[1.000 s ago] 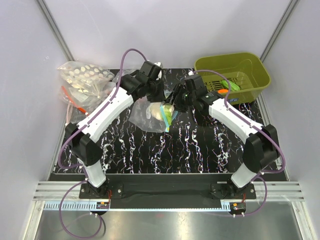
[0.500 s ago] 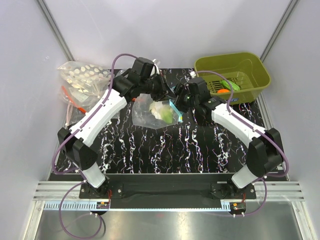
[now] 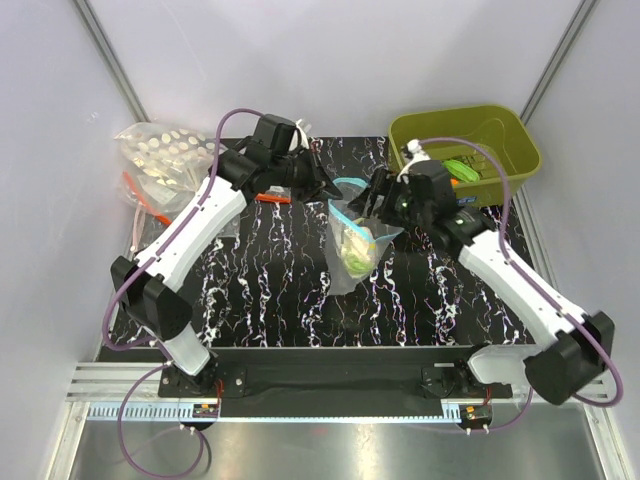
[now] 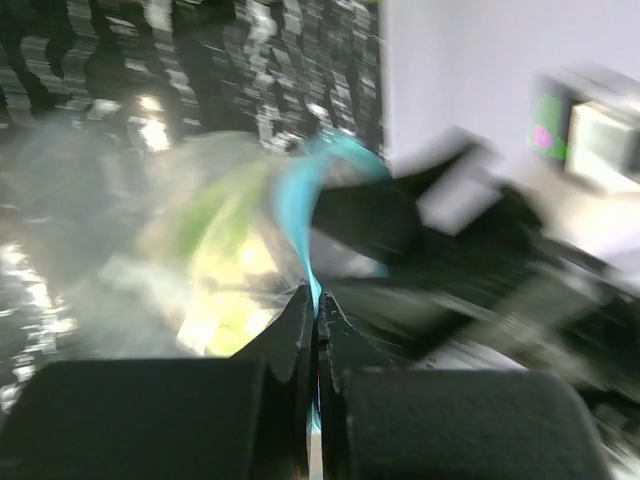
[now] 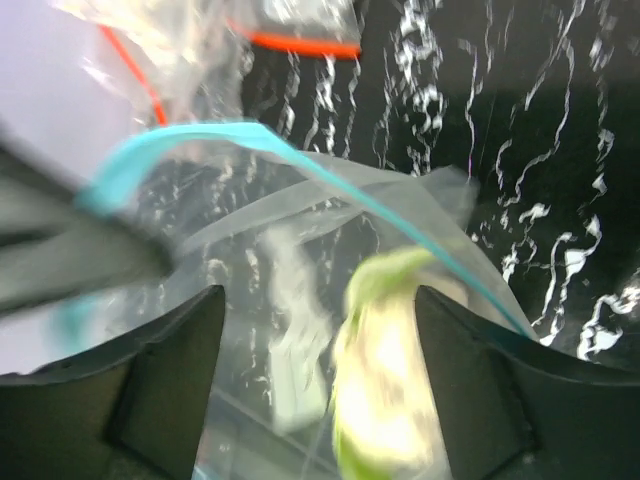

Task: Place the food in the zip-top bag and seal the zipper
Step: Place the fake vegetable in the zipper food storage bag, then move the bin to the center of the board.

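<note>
Now the zip-top bag (image 3: 355, 250) dangles upright; right claw (image 5: 318, 330) has spread.

Blurry food (image 5: 385, 420) inside zip-top bag (image 5: 262, 232)

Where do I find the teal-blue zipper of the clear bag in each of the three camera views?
Top external: the zipper loops near the picture's centre.
Left wrist: the zipper is a blurred arc rising from bottom centre.
Right wrist: the zipper curves from the left to lower right.
Shared landmark: the green food inside the bag.
</note>
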You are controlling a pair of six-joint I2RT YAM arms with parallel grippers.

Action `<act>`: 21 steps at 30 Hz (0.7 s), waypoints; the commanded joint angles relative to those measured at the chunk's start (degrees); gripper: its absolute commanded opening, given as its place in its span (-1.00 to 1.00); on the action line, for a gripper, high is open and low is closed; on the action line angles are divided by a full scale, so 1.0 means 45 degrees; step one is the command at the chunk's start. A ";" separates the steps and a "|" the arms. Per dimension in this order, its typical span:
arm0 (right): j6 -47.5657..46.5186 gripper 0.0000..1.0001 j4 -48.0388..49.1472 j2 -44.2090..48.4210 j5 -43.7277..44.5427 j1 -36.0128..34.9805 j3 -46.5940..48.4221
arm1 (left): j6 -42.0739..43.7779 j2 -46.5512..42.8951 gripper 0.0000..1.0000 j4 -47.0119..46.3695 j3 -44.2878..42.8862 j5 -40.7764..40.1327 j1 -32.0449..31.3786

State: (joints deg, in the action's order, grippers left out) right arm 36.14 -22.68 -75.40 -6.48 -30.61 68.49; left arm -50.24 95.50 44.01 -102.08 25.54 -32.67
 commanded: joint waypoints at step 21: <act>-0.1470 -0.01 -0.3495 -0.6014 0.0874 0.5317 0.7649 | 0.4365 -0.0285 -1.00 0.2563 -0.0401 -0.4132 0.0345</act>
State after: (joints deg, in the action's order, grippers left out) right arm 30.44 -33.80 -96.12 -4.54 -7.51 99.42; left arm -34.22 95.81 54.87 -101.67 10.02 -31.05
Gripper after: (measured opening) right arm 0.503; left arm 0.012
